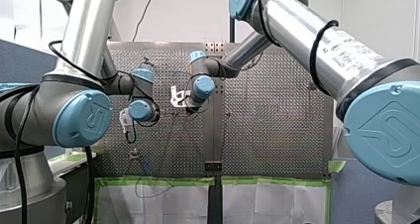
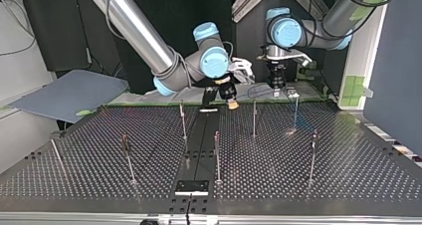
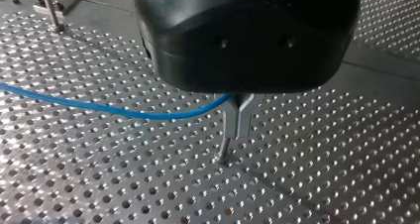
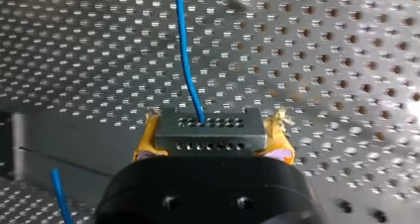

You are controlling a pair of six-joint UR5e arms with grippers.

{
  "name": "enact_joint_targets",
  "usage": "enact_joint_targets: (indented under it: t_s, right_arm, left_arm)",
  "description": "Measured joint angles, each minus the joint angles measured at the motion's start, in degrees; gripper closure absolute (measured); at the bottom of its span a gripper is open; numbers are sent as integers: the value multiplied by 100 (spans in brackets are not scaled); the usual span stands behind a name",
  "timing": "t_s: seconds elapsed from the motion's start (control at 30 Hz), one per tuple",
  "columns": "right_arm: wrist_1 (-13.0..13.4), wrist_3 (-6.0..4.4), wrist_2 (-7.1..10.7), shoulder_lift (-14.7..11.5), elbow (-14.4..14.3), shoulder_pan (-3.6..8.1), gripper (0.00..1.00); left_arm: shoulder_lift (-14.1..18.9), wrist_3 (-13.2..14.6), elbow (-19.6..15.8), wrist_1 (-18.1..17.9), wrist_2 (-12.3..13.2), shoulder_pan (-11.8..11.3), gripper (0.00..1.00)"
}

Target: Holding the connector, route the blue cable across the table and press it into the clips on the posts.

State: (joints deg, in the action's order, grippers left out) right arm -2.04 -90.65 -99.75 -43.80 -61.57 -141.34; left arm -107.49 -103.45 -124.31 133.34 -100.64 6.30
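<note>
Two yellow pads (image 4: 144,137) of my right claw (image 4: 212,135) pinch the grey connector (image 4: 208,140) by its ends, with its holed face turned outward. This lets the blue cable (image 4: 184,50) leave that face freely and run away over the perforated worktop (image 4: 322,60). I judge the grip is meant to lead the cable without kinking it.

Further along, my left claw (image 3: 237,119) has its metal fingers (image 3: 232,117) pressed together on the cable just above a thin stem (image 3: 224,152), probably to steady the slack. I cannot tell whether that stem is a post.

Beyond both claws, the top view shows the posts (image 2: 254,118) standing upright and well apart across the worktop. They are both targets and obstacles, since each arm must thread between them, and loose cable could snag on one.
</note>
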Motion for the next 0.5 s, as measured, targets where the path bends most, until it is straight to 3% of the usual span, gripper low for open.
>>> enact_joint_targets:
  t_s: [0.2, 0.5]
  right_arm:
    - [16, -19, 43, 5, -242, 60, 100]
    - [65, -39, 75, 6, -274, 184, 100]
  left_arm:
    - [-134, -113, 48, -228, 253, -10, 100]
    - [-393, -208, 320, -369, 410, -47, 100]
